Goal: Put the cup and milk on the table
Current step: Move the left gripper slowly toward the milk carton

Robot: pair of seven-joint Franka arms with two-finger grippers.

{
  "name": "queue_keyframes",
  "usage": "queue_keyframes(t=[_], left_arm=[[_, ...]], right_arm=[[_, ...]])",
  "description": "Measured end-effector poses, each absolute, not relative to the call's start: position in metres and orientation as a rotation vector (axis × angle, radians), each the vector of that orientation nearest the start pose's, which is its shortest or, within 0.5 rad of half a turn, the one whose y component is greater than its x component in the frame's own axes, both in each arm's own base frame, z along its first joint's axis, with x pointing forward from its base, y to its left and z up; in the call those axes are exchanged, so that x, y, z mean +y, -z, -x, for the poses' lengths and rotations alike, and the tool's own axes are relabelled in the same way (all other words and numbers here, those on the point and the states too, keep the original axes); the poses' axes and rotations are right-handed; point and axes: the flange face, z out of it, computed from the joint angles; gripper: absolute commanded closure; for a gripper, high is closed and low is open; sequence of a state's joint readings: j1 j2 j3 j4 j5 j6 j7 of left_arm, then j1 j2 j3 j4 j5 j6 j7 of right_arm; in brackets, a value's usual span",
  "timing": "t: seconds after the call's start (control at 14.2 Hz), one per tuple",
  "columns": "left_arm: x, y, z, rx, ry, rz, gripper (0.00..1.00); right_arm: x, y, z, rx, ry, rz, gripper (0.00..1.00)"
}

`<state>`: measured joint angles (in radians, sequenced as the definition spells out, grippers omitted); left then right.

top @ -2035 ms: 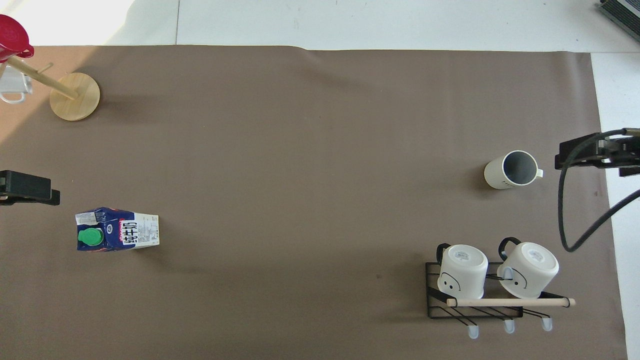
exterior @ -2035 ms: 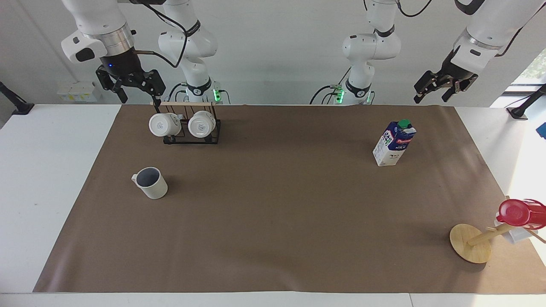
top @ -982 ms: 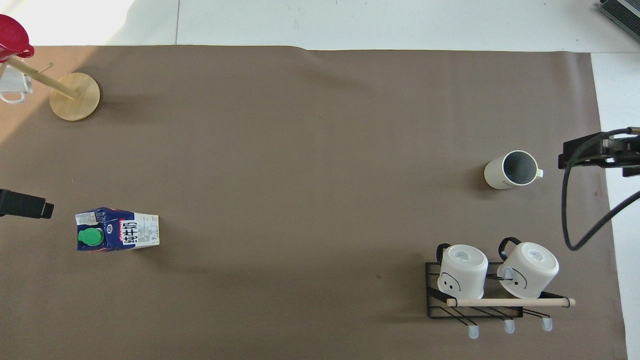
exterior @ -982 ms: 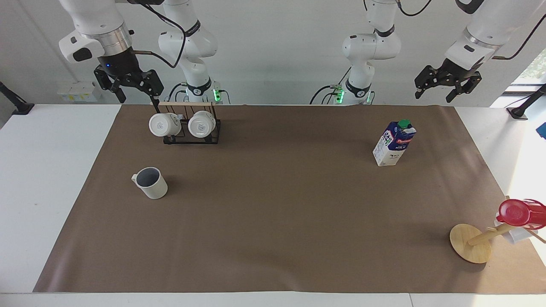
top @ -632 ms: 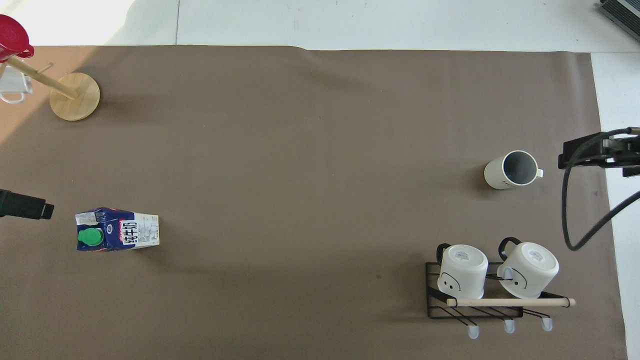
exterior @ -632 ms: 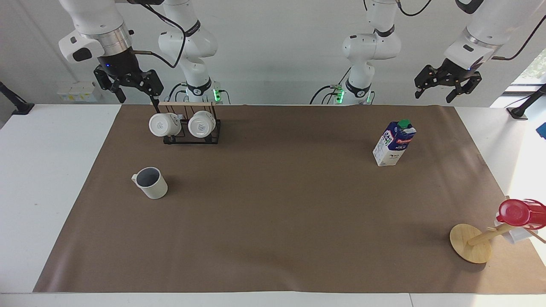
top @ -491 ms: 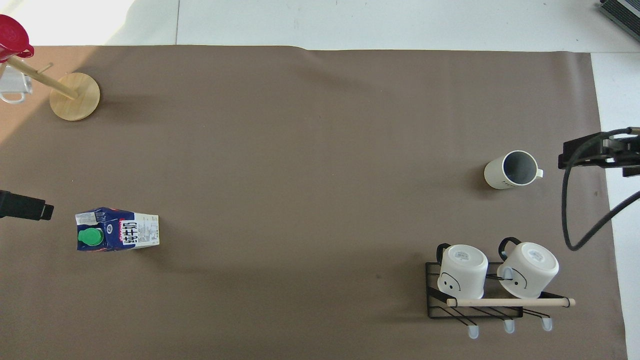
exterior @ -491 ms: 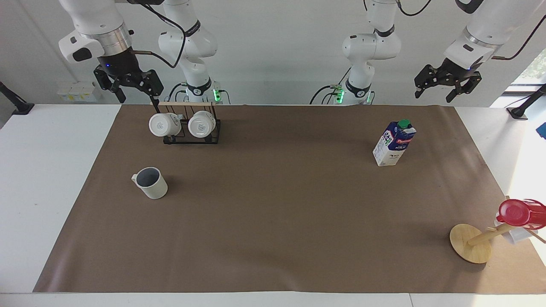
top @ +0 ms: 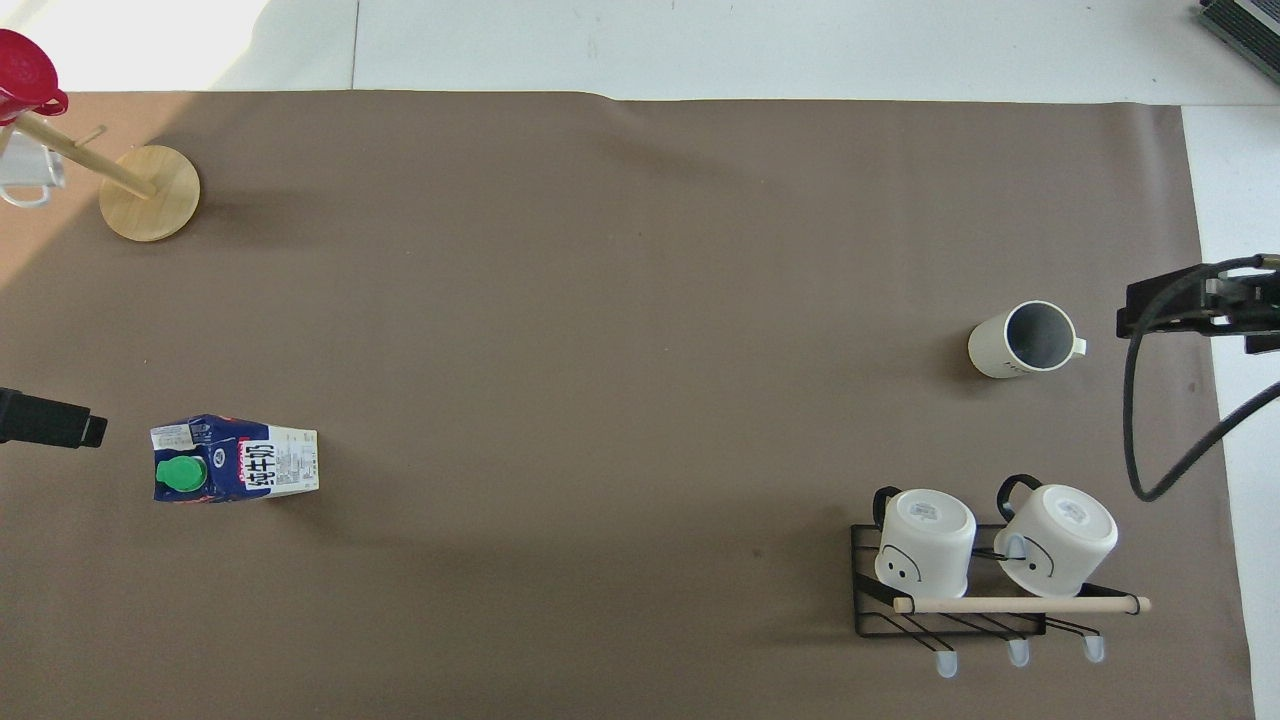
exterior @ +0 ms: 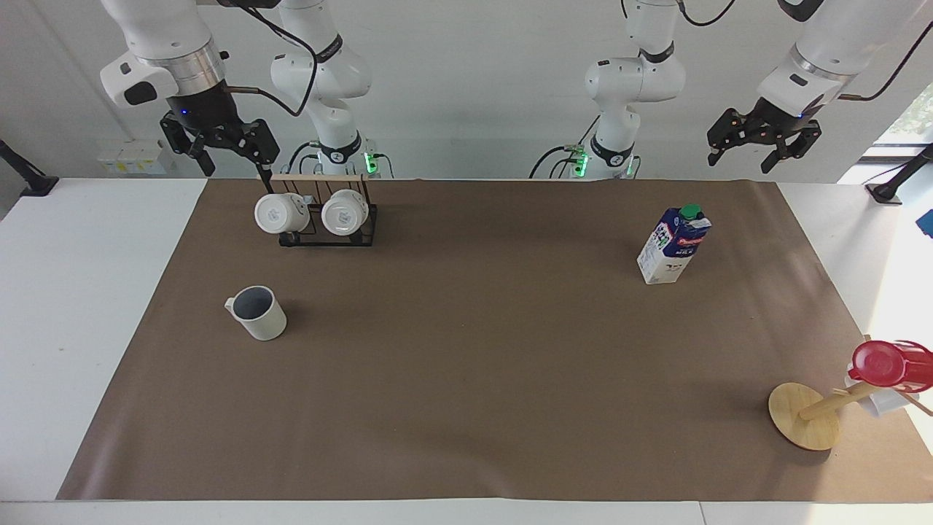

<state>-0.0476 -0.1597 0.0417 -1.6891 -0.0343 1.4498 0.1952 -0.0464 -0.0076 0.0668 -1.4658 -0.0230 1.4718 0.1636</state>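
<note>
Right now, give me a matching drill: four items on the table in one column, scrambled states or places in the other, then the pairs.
Column one:
1. cream-white mug with a dark grey-blue inside
2. tall blue-and-white milk carton with a green cap
3. two white mugs with black handles
4. red plastic cup

Column two:
A. hung on the round-based wooden stand
B. upright on the brown sheet, toward the left arm's end
C. hung on the black wire rack
D. upright on the brown sheet, farther from the robots than the rack

Pairs: 1-D, 2-B, 3-C, 4-A
</note>
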Motion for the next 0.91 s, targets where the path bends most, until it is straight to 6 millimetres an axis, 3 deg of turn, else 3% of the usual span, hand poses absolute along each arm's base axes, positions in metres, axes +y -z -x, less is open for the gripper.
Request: queue_keyframes(t=[0.56, 0.91], left_arm=[[-0.005, -0.634, -0.478, 0.327, -0.145, 3.172, 0.0], [-0.005, -0.617, -0.451, 0.327, -0.085, 3.175, 0.0]], right_arm=[[0.009, -0.669, -0.542, 0.23, 0.025, 3.155, 0.0], [0.007, -0.669, -0.542, 0.235, 0.025, 3.155, 0.0]])
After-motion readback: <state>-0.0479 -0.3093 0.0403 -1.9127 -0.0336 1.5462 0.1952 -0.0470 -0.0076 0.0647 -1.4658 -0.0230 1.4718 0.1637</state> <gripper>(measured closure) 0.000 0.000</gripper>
